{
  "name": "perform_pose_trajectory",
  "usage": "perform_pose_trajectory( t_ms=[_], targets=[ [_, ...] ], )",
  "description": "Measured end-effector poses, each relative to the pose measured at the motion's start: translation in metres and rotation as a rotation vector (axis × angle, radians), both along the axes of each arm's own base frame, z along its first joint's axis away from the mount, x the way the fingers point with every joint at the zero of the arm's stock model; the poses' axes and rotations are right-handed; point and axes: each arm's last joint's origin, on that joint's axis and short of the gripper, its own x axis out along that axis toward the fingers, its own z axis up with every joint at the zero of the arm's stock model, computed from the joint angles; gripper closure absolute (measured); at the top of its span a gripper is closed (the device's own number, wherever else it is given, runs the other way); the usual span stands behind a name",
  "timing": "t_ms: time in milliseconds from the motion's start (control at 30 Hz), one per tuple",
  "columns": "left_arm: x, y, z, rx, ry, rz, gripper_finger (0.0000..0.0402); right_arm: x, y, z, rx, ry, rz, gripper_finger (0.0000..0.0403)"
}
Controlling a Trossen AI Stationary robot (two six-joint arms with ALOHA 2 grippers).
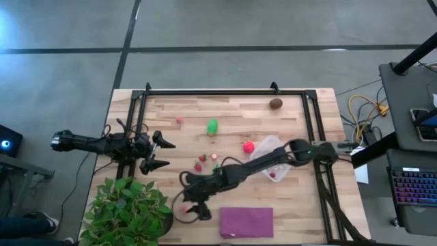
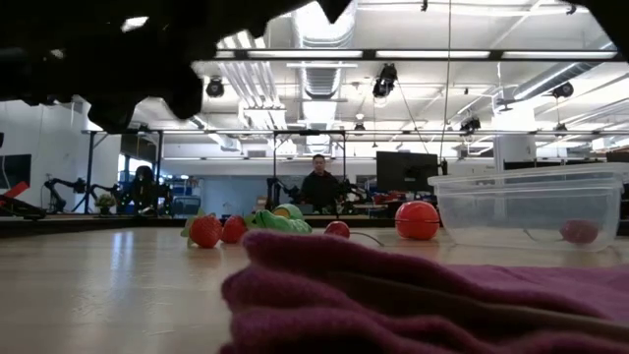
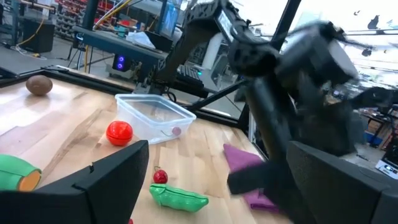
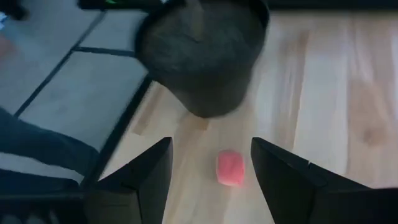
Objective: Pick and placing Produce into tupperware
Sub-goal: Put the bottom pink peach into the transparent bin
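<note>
**Fingers spread around a pink berry by the pot**

Purple cloth (image 2: 423, 295) fills the front of the low view, soft, fuzzy and rumpled, and hides much of the table behind it. From above it is a flat rectangle at the near edge of the pale wood-plank table (image 1: 300, 205).

My right gripper (image 1: 190, 208) is low over the wood just beside the cloth and the plant (image 1: 126, 212). Its two dark fingers (image 4: 140, 180) stand apart, released, with a small rounded pink berry (image 4: 231, 168) lying on the wood between them. I grasp nothing, and neither finger touches the berry. The dark round pot (image 4: 202, 56) is just ahead, blurred. My right arm stretches long and low from the table's right side, crossing over the tupperware (image 1: 268, 145) and covering part of it.

That tupperware is clear, squarish plastic with rounded corners. It sits right of centre, and one pink berry shows through its wall (image 2: 580, 232).

On the table outside it:
- A smooth red ball (image 1: 248, 146) is just beside it.
- A brown oval (image 1: 276, 104) is near the far edge.
- A green piece (image 1: 212, 126) is mid-table.
- A green pod (image 3: 177, 196) and tiny red berries (image 1: 199, 164) are in a loose cluster near the middle. They are too small from above to make out well.

My left gripper (image 1: 166, 154) waits at the left side, level over the table, fingers wide open and empty. My right arm shows in its wrist view as a dark blur.
</note>
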Motion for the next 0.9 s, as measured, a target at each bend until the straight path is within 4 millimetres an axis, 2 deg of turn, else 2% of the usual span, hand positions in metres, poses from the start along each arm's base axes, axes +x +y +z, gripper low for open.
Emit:
perform_pose_trajectory(
  t_ms=[67,267,467,633,900],
  targets=[
    [0.0,0.0,0.0,0.0,0.0,0.001,0.0035,0.008,0.002,-0.008,-0.004,0.047,-0.013,0.0193],
    [0.0,0.0,0.0,0.0,0.0,0.0,0.0035,0.021,0.005,-0.011,-0.068,0.078,-0.073,0.0193],
    [0.0,0.0,0.0,0.0,0.001,0.0,0.0035,0.018,0.012,-0.015,-0.113,0.086,-0.113,0.0193],
    [0.0,0.0,0.0,0.0,-0.001,0.001,0.0035,0.013,0.019,-0.026,-0.122,0.114,-0.109,0.0193],
    [0.0,0.0,0.0,0.0,-0.001,0.001,0.0035,0.014,0.016,-0.035,-0.125,0.096,-0.139,0.0193]
  ],
)
